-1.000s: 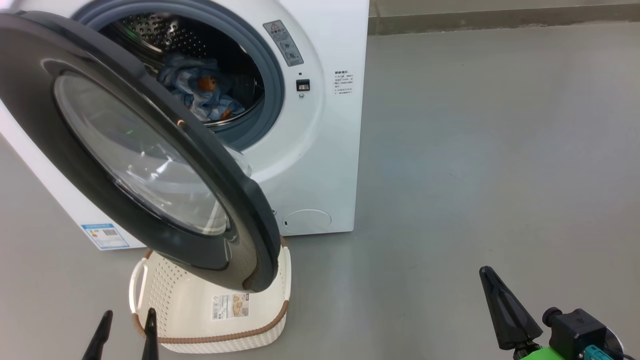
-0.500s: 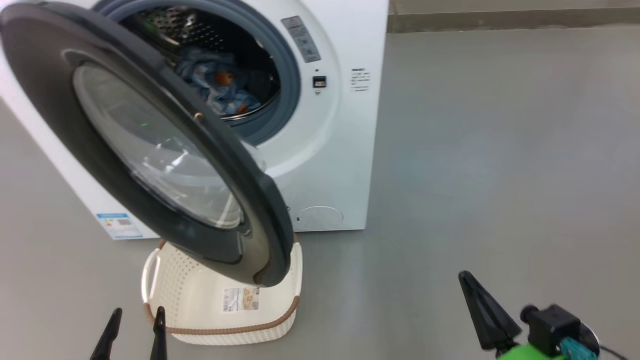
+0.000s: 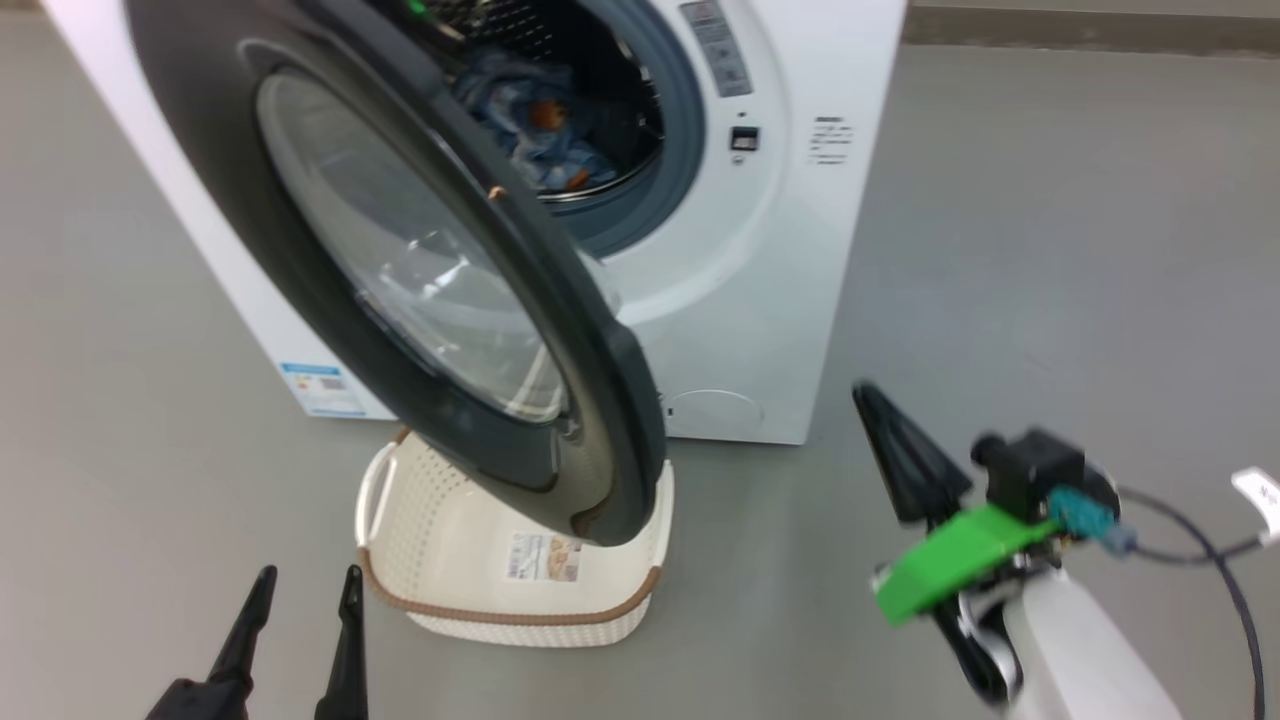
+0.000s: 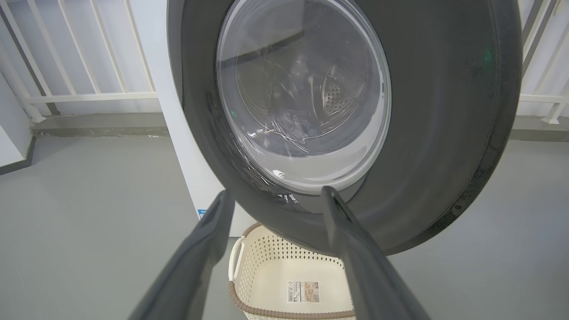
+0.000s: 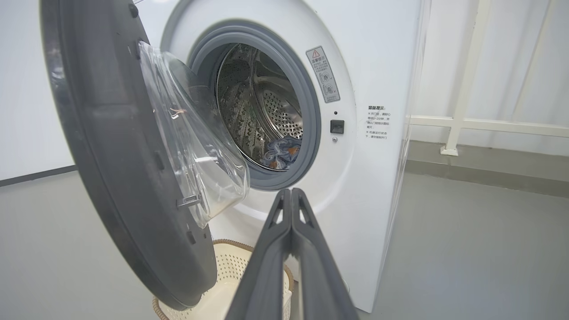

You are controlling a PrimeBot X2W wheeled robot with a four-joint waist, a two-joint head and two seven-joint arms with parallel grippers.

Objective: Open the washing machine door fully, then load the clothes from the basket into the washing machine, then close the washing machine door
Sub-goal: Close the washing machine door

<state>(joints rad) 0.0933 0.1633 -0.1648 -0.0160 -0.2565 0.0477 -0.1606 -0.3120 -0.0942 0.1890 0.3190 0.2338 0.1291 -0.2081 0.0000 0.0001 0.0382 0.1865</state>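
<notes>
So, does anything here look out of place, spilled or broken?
Nothing looks spilled or damaged. The clothes lie inside the washing machine, and the basket stands upright and empty on the floor. One small thing: the basket sits partly under the open washing machine door.

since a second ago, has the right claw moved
Yes, the right claw has come forward and left, much closer to the lower right corner of the washing machine.

Open door [image 3: 420,270] overhangs the basket [image 3: 510,612]; clothes [image 3: 530,140] lie inside the washing machine [image 3: 790,260].
</notes>
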